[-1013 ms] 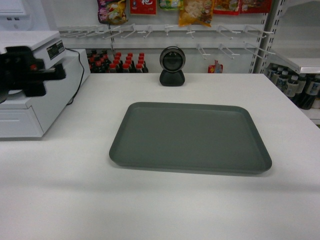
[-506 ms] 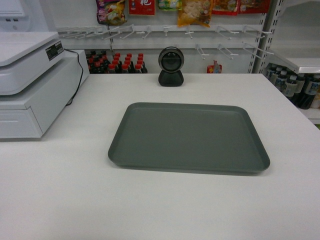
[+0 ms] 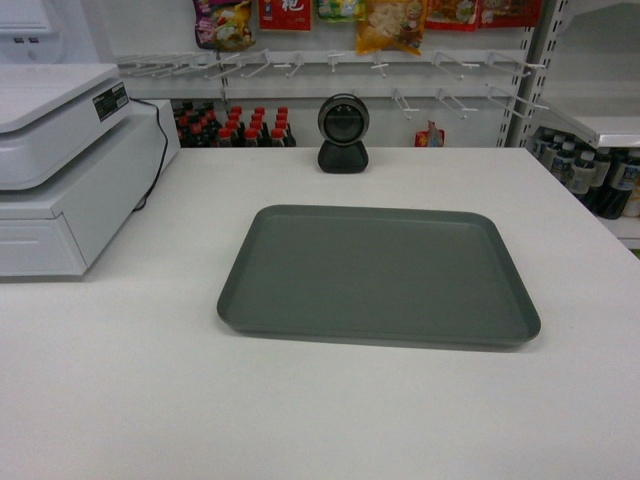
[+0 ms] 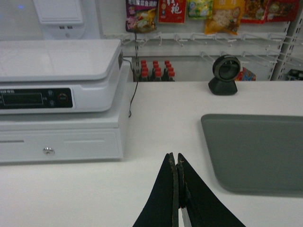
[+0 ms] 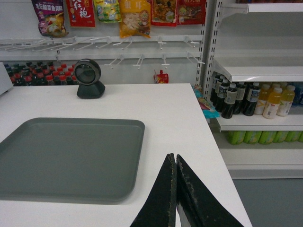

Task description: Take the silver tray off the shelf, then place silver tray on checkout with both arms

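Pressing my left claw (image 4: 178, 163) fully closed, holding nothing, above the table (image 4: 161, 118) | right claw (image 5: 173, 161) likewise pinched closed and empty, near the table's right edge | silver tray (image 3: 378, 272) lies flat mid-table, between both claws, touching neither | cash register (image 3: 60, 160) left | black scanner (image 3: 343, 132) behind tray | shelf (image 5: 255, 71) with bottles right.

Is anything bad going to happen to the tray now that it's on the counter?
Probably not much. The silver tray lies flat on the checkout, well in from the edges. Both grippers, left gripper and right gripper, are shut and apart from it. If either swings sideways, it might nudge the tray toward the black scanner.
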Robot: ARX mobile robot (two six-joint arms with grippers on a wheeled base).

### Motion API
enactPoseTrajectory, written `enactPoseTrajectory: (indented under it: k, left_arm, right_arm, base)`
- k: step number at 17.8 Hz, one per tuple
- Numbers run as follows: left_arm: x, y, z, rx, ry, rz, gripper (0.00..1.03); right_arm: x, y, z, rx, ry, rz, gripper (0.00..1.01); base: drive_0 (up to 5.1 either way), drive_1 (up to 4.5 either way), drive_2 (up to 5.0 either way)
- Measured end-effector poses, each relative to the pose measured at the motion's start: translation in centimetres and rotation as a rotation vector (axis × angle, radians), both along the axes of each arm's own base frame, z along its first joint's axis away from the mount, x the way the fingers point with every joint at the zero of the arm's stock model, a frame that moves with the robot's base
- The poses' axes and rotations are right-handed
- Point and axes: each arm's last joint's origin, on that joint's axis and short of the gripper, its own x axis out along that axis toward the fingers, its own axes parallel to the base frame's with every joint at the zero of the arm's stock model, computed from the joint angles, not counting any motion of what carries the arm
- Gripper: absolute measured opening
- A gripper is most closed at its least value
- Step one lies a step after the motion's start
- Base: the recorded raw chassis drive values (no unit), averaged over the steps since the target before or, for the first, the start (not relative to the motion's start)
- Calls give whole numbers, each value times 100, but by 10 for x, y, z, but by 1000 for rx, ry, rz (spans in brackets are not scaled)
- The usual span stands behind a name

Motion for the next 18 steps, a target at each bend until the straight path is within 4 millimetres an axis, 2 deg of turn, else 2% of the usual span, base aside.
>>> enactPoseTrajectory:
  k: [3,18]
  left_arm:
    - [-14,0,2,0,-10,0,1]
    - [-48,0,8,0,-29,-1,1]
  right_arm:
    - [-15,0,2,0,-9,0,3]
    - [-50,0,9,0,-34,0,3]
  base:
    - [0,0,0]
    - [0,0,0]
